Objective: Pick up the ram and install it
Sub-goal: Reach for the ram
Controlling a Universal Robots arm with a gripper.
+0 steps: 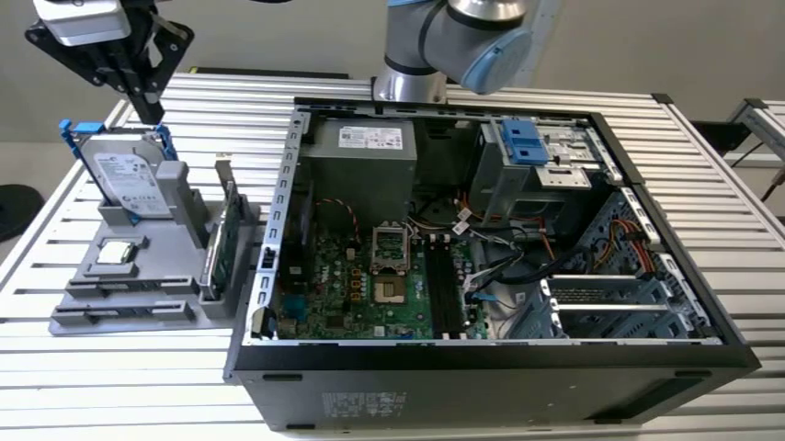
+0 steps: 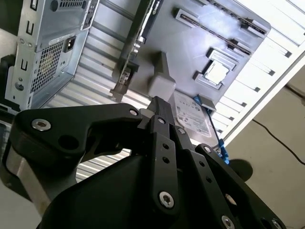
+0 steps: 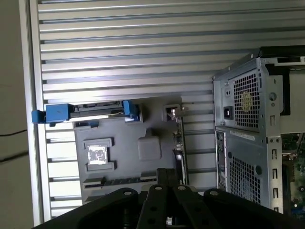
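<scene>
The ram, as far as this angle allows, is the thin dark strip (image 1: 129, 286) standing on edge in a long slot of the flat grey plastic tray (image 1: 165, 274). The second wrist view shows the same strip (image 2: 213, 27), though I cannot be sure it is the stick and not the bare slot.

In the exterior view the tray sits on the ribbed aluminium table (image 1: 73, 386), at nine o'clock from the open black computer case (image 1: 491, 386). The strip is toward the tray's six o'clock end. A small square silver processor chip (image 1: 117, 253) lies just past it, toward twelve. A silver hard drive in a blue frame (image 1: 129, 179) stands upright at the twelve o'clock end. A green expansion card with a metal bracket (image 1: 219, 248) stands along the three o'clock side.

The black gripper (image 1: 153, 115) hangs above the hard drive, well apart from the strip. Its fingers are pressed together with nothing between them, as both wrist views show (image 2: 159, 101) (image 3: 167, 172).
</scene>
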